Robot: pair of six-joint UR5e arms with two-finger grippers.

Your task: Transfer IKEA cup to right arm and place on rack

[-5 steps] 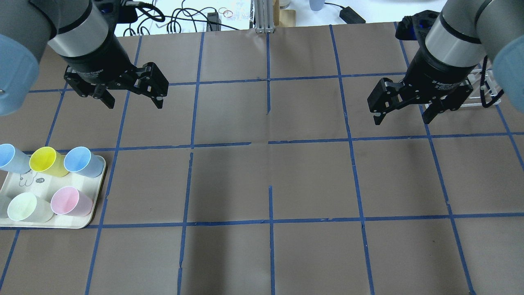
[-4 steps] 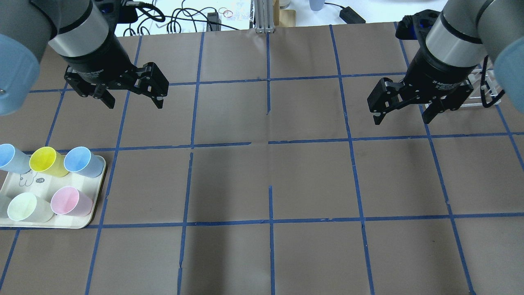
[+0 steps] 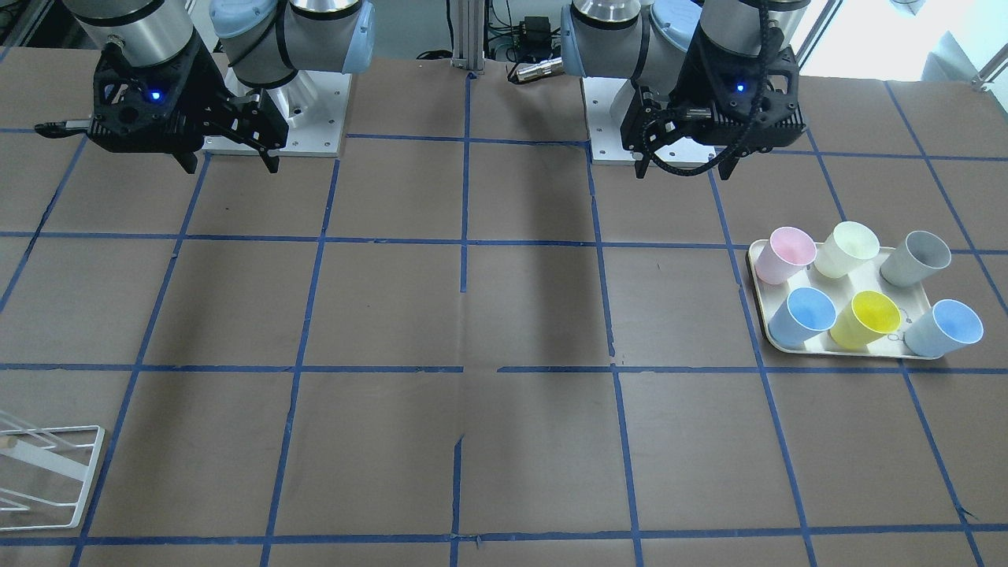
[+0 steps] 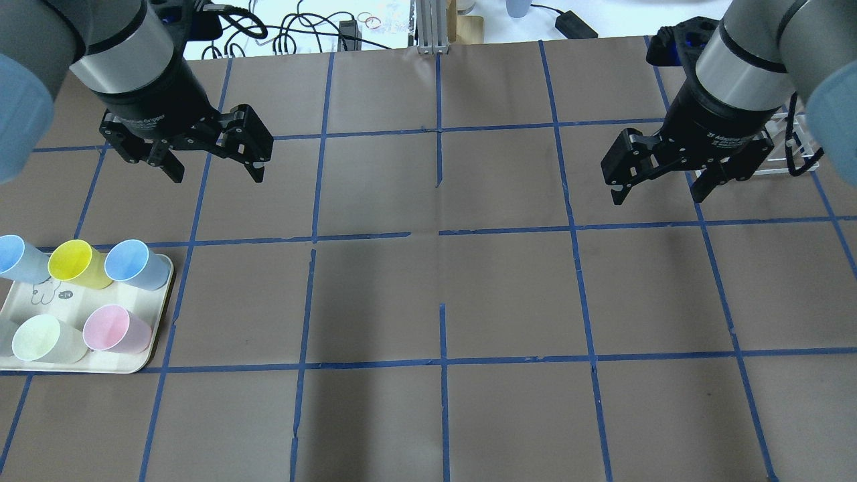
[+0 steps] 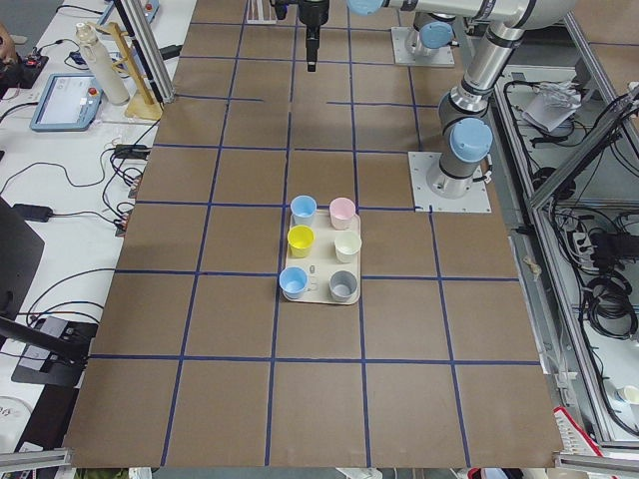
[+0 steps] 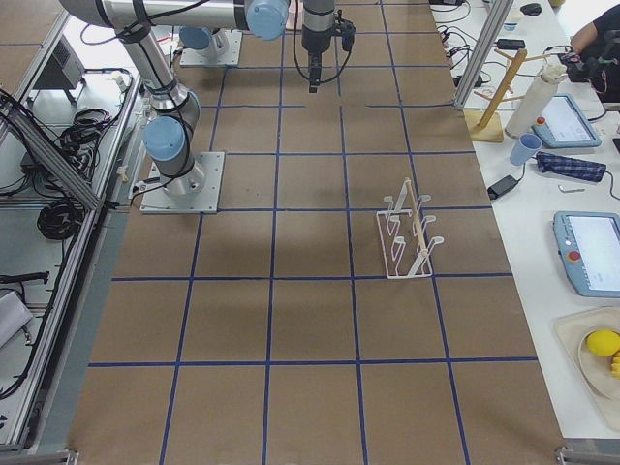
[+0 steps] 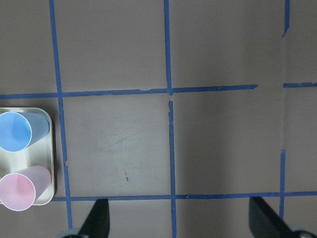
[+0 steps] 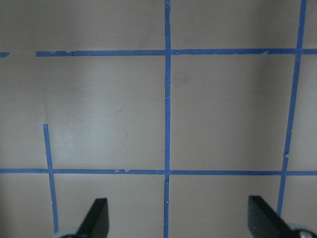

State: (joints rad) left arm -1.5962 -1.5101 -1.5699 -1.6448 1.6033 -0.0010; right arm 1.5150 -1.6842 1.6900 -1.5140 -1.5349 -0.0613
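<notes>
The grey IKEA cup (image 3: 915,258) stands upright at a corner of the cream tray (image 3: 835,350), and also shows in the exterior left view (image 5: 342,286). My left gripper (image 4: 215,175) is open and empty, hovering above the table beyond the tray; it also shows in the front view (image 3: 683,172). My right gripper (image 4: 657,199) is open and empty on the far side of the table, and shows in the front view too (image 3: 232,168). The white wire rack (image 6: 407,232) stands on the table, partly hidden behind the right arm in the overhead view (image 4: 793,150).
The tray also holds a pink cup (image 3: 787,252), a pale cream cup (image 3: 849,246), a yellow cup (image 3: 868,315) and two light blue cups (image 3: 807,313). The left wrist view shows the tray's edge (image 7: 49,163). The brown table has blue tape grid lines.
My left gripper has shifted slightly to the left, still open. The right arm and the cups have not moved.
</notes>
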